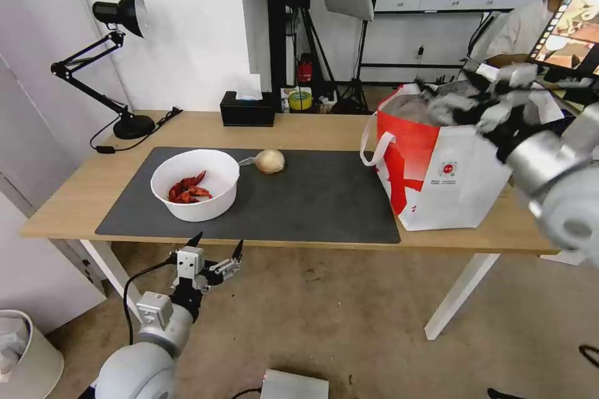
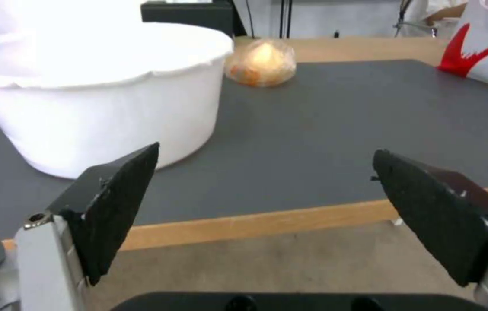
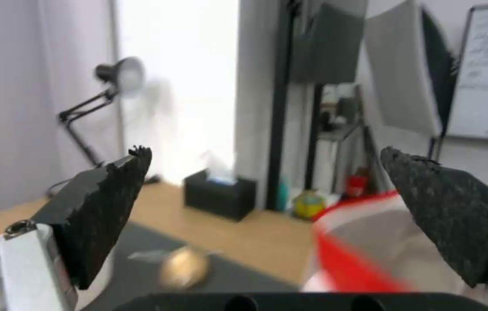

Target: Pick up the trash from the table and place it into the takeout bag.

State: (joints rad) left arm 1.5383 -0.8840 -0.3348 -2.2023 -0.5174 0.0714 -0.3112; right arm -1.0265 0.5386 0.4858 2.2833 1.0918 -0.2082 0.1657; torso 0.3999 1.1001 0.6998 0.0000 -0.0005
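While shells [image 1: 187,189] fill bowl [image 1: 215,204], bag [image 1: 462,187] gapes.

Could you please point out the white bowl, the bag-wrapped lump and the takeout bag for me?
white bowl [image 1: 215,190]: head view, outer wall.
bag-wrapped lump [image 1: 270,161]: head view, its middle.
takeout bag [image 1: 462,193]: head view, white front panel.

Silver-grey rounded arm segments are seen, a black cable looped beside the left gripper [image 1: 216,248], and black wedge-shaped textured pads [image 2: 118,203] mounted on white, screw-fastened finger bases.
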